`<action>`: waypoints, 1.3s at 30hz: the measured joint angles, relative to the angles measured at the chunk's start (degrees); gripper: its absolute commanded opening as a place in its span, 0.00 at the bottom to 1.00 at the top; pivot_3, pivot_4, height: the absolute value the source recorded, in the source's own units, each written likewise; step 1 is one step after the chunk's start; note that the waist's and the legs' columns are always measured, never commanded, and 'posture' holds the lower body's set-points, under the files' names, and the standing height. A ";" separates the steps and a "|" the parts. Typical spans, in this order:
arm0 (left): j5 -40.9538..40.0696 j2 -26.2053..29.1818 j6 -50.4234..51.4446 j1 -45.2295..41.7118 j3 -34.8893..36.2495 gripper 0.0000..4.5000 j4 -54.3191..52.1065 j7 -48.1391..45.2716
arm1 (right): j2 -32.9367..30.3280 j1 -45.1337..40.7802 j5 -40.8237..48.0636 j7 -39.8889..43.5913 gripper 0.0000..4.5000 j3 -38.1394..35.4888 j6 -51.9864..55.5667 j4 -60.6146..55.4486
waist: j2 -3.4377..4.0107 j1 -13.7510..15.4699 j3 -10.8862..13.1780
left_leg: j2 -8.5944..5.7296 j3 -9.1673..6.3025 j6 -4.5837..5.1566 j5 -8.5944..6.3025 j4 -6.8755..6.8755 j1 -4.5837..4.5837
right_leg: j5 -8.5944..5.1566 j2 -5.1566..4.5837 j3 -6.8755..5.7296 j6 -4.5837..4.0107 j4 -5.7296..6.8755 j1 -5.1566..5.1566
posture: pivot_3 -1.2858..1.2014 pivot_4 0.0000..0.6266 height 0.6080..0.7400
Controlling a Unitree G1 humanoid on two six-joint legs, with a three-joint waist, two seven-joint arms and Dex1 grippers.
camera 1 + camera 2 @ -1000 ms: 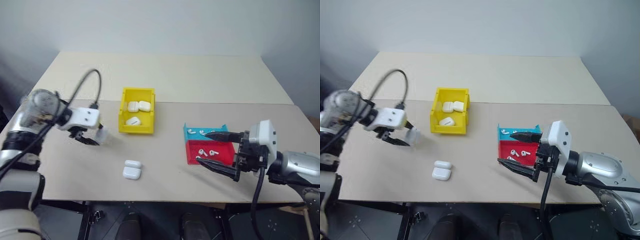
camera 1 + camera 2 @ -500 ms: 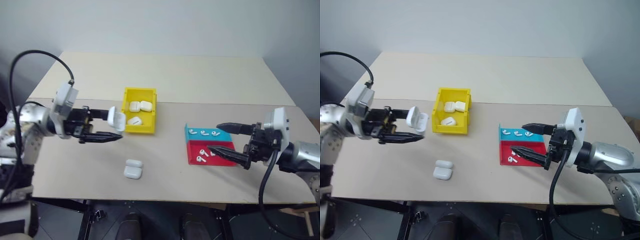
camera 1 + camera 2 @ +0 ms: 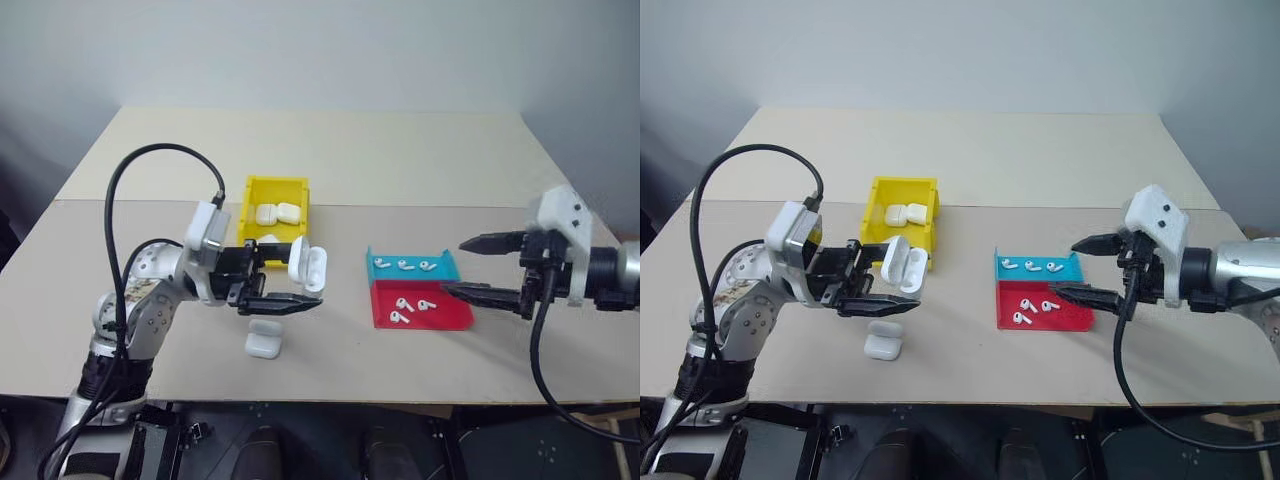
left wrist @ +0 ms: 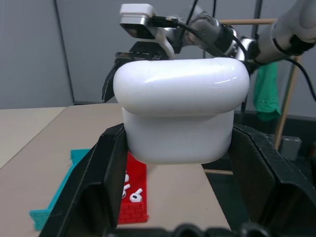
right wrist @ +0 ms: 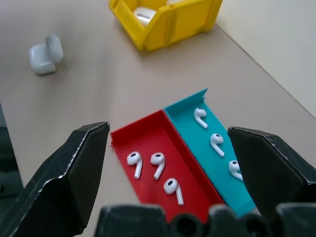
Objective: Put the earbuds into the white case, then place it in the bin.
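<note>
— Left hand (image 3: 300, 283) has swung in over the beige counter (image 3: 400, 160), pinching the open glossy white case (image 3: 306, 265).
— Right hand (image 3: 478, 267), spread wide, has backed off the tiny white earbuds (image 3: 412, 305); loading comes next.

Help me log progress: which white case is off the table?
The open white case held in the left tool; the others sit in the yellow bin or on the table.
</note>
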 measured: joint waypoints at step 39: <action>4.91 -7.17 -11.64 0.61 -4.35 0.62 1.76 -4.25 | 13.11 -26.87 -46.90 14.74 0.42 45.02 -4.99 18.56 | 0.03 0.02 -0.01 | 0.00 0.00 0.03 -0.02 0.02 -0.19 | 0.01 -0.01 -0.05 0.00 -0.10 -0.15 | 0.52 0.24 1.00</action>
